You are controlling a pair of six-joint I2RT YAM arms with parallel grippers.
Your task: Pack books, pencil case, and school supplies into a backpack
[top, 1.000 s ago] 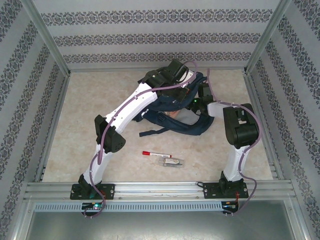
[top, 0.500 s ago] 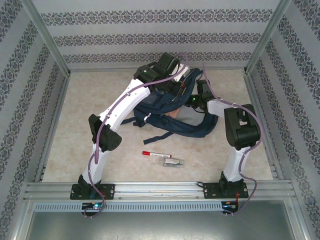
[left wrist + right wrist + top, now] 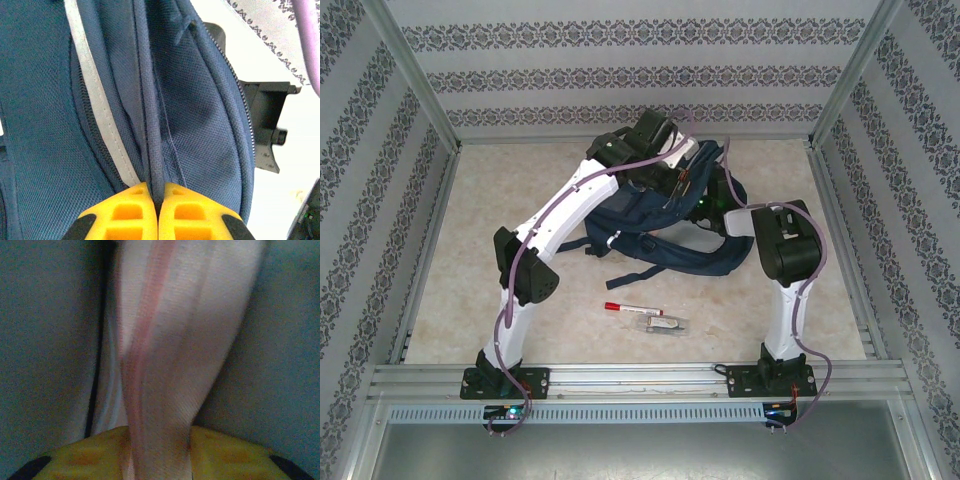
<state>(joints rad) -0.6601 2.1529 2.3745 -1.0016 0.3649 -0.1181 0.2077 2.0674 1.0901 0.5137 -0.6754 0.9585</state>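
a: left gripper (image 3: 157,192)?
b: yellow fingers pressed together, pinching a navy piped ridge of the backpack (image 3: 45,125). the ridge runs straight away from the fingertips. the white stripe (image 3: 95,100) slants off just left of them.
a: right gripper (image 3: 159,450)?
b: fingers stand part way apart, with the pink pencil case (image 3: 170,340) filling the gap between them. it stretches away from the tips, with dark bag fabric on either side. the picture is blurred, so i cannot tell whether they press it or just flank it.
a: where does the bag sit?
b: overhead, the backpack (image 3: 670,245) lies on the table (image 3: 500,200), far side, under both wrists, straps trailing toward the arm bases.
a: loose items?
b: marker (image 3: 620,308), red cap, lying on the table well apart from both sets of fingers, on the near side of the bag. a clear-wrapped item (image 3: 663,323) lies just beside it, also clear of the fingers.
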